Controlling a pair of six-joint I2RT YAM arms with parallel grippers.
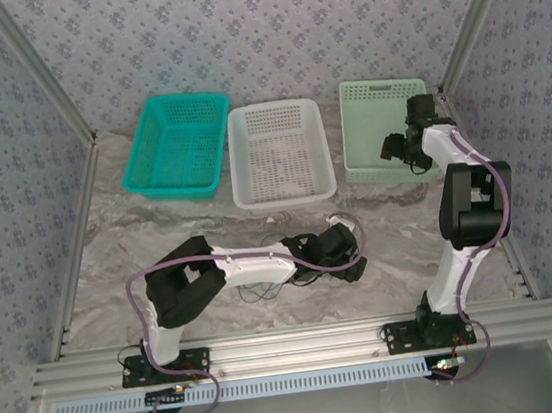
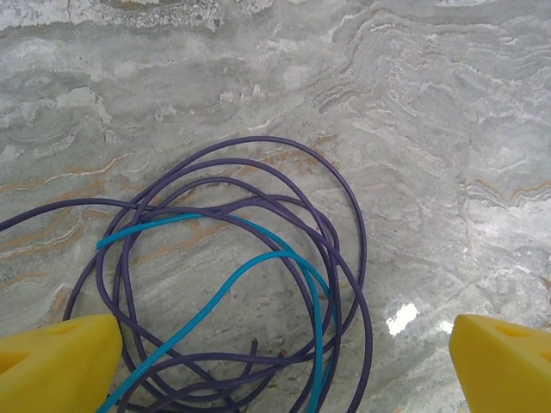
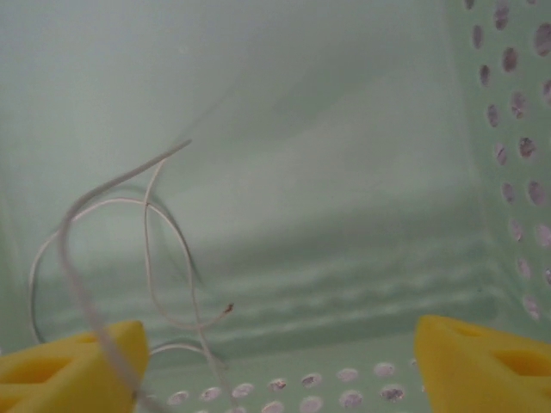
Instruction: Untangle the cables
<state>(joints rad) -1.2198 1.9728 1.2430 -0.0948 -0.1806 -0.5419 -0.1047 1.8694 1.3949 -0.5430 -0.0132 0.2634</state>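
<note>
The left pincer (image 2: 284,366) hangs wide open over the marble table (image 2: 448,112), with nothing in its hold. Between its yellow fingers (image 2: 60,361), nearer the one at the left of the wrist view, lies the tangle — a purple cable (image 2: 349,202) in several loose loops with a teal cable (image 2: 250,267) threaded through them. Both look light, limp and smooth-skinned. I judge they will slide and drag each other along rather than resist. The teal strand just beside that finger, clear of most purple crossings, seems the best place to pinch. The right pincer (image 3: 280,357) is spread less wide and empty inside the pale green basket (image 3: 495,138) — a thin whitish wire (image 3: 146,224) curls ahead of it and crosses one fingertip.
</note>
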